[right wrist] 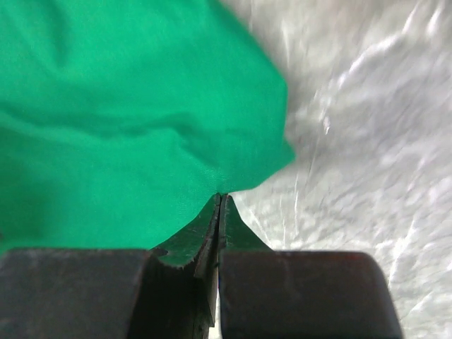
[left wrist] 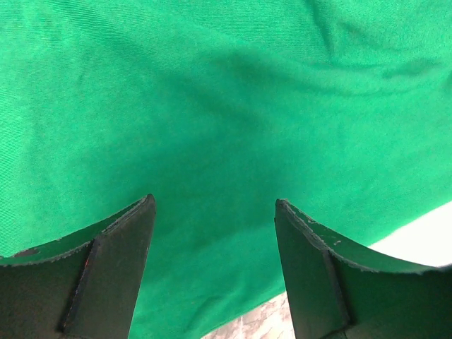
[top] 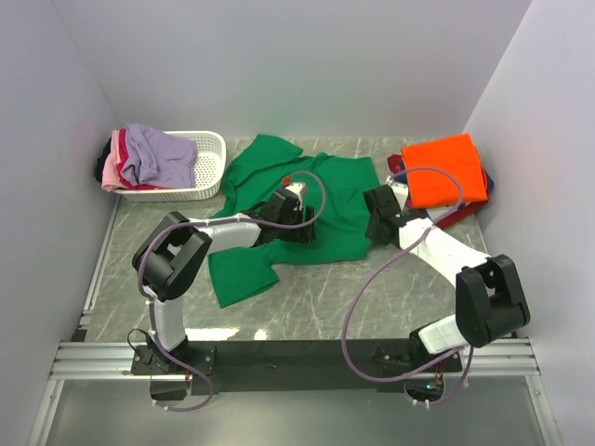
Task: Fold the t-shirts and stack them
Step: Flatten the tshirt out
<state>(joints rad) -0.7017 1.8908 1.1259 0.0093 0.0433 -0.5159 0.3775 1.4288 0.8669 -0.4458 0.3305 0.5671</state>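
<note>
A bright green t-shirt [top: 316,190] lies spread out on the table's middle, one sleeve toward the near left. My left gripper [top: 297,221] hovers over the shirt's middle. In the left wrist view its jaws [left wrist: 214,205] stand wide open with only green cloth [left wrist: 212,106] beneath and nothing between them. My right gripper [top: 375,232] is at the shirt's right edge. In the right wrist view its jaws [right wrist: 220,195] are shut on a pinch of the green cloth [right wrist: 127,127] at its hem. A folded orange t-shirt [top: 446,169] tops a stack at the back right.
A white slotted basket [top: 206,177] at the back left holds lavender [top: 153,153] and pink [top: 113,167] shirts. Red and navy cloth edges [top: 398,167] peek from under the orange shirt. Grey marble table [right wrist: 367,141] shows right of the green hem. White walls close in both sides.
</note>
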